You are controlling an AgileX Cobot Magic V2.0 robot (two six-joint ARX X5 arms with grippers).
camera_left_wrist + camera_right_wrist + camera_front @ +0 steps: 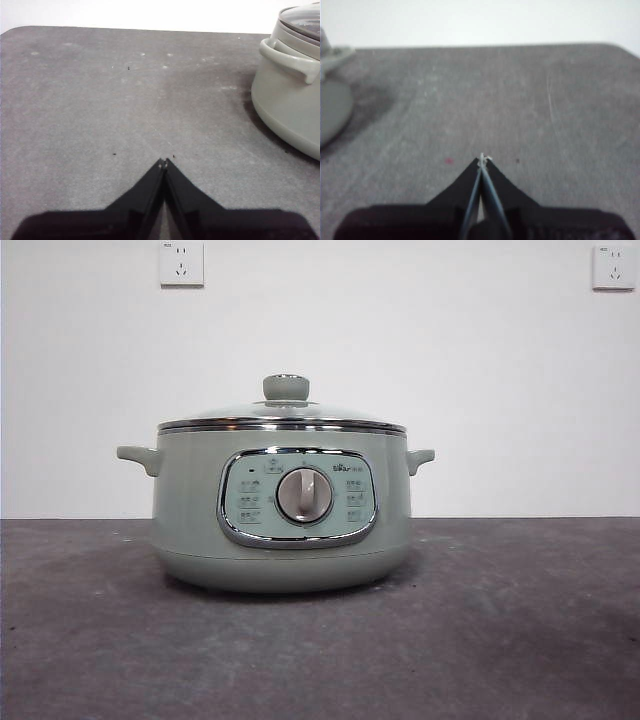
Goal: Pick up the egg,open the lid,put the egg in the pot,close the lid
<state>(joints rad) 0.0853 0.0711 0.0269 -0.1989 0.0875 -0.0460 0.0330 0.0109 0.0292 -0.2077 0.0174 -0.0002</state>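
Both your left gripper [164, 162] and right gripper [482, 159] sit pinched together, empty, flanking the lidded pot [281, 505]; no egg shows.

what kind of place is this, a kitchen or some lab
Probably a lab or test room, not a kitchen: the pot sits alone on a bare grey table against a plain white wall with two sockets.
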